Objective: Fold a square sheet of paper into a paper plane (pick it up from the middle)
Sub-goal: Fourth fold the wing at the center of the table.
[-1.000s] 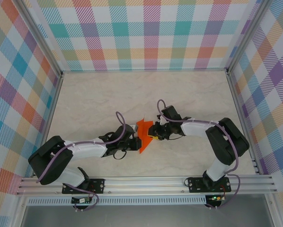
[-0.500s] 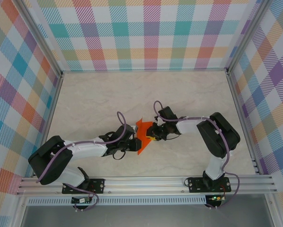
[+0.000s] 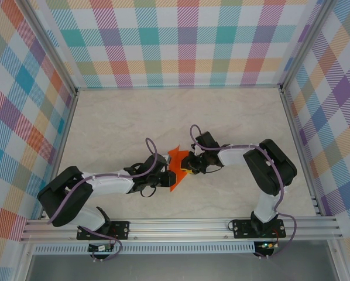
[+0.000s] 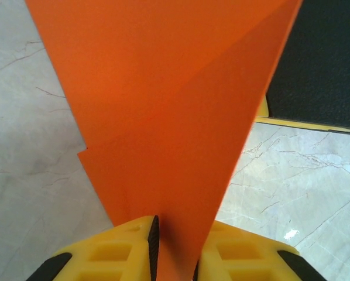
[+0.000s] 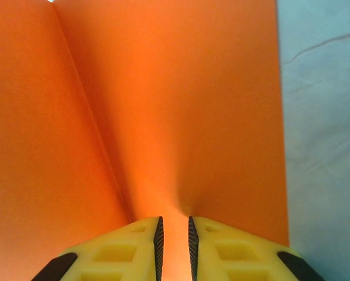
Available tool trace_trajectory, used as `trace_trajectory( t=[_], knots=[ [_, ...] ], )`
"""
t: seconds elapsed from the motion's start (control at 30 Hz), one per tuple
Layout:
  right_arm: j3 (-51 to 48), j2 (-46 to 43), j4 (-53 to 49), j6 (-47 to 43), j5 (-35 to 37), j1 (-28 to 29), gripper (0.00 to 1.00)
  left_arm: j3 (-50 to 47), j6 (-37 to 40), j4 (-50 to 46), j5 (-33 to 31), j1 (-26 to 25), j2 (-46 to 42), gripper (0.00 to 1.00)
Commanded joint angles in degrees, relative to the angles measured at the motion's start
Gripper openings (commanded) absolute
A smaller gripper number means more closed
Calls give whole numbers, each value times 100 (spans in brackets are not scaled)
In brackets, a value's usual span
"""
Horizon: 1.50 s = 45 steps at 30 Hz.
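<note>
Where the two arms met near the middle of the table (image 3: 116,123), the paper plane (image 3: 175,170) was between the two part-open grippers, its orange partly covered from above by the wrists. The left gripper (image 4: 175,227) was still closing around a narrowing end of it, and the right gripper (image 5: 174,227) was part open at it beside a crease. Both wrist cameras cut the paper off at their edges, so its full outline could not be made out.
</note>
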Motion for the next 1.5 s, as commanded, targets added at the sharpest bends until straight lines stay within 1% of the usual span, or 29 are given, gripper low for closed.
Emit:
trace_trajectory(
  t=[0.0, 0.17, 0.37, 0.53, 0.67, 0.87, 1.17, 1.47],
  knots=[
    [-46, 162, -42, 37, -48, 52, 21, 174, -43, 259, 110, 48, 89, 19],
    [-76, 152, -44, 39, -50, 53, 21, 150, -26, 439, 259, 49, 207, 10],
    [-76, 141, -43, 56, -66, 60, 22, 54, -78, 611, 314, 57, 228, 6],
    [-35, -27, -65, 49, -87, 70, 22, -59, -129, 755, 419, 140, 221, 6],
    [22, -487, -302, -57, 125, 68, 23, -144, -165, 817, 628, 343, 291, 6],
    [-170, -1020, -322, -58, 360, 67, 25, -168, -161, 852, 929, 576, 344, 7],
    [-363, -1226, -96, -2, 168, 105, 25, -166, -105, 869, 1186, 640, 593, 7],
    [-215, -1014, 289, 128, -27, 291, 21, -177, -168, 1088, 1452, 714, 772, 7]
  ],
)
